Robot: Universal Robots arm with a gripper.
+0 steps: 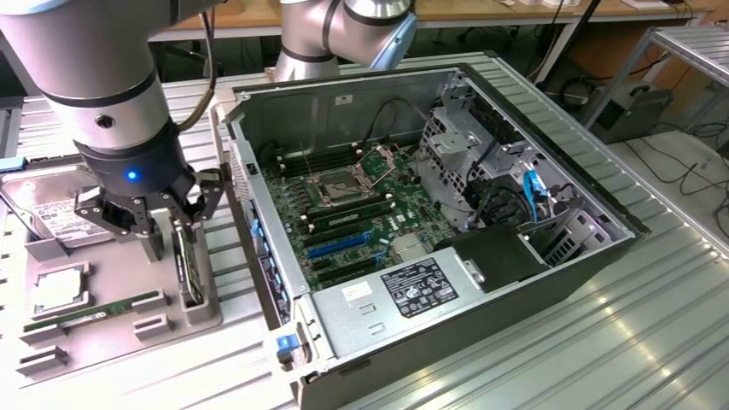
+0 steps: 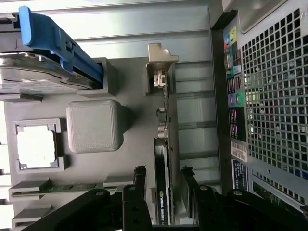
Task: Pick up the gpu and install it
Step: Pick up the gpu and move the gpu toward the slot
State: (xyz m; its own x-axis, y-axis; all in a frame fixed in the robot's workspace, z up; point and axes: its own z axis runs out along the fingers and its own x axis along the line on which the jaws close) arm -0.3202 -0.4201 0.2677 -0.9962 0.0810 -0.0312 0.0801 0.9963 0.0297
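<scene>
**Gripper (image 1: pixel 171 241) astride the gpu (image 2: pixel 166 120), which stands on edge in its tray (image 1: pixel 114 337) slot beside the case (image 1: pixel 341 107).**
The jaws are apart, one finger on each side of the card, gripping nothing. Whether either pad touches it is hard to judge. Watch your centring: close off-centre and you may tilt the card in its slot, or pinch its components and drop it on lifting.
</scene>
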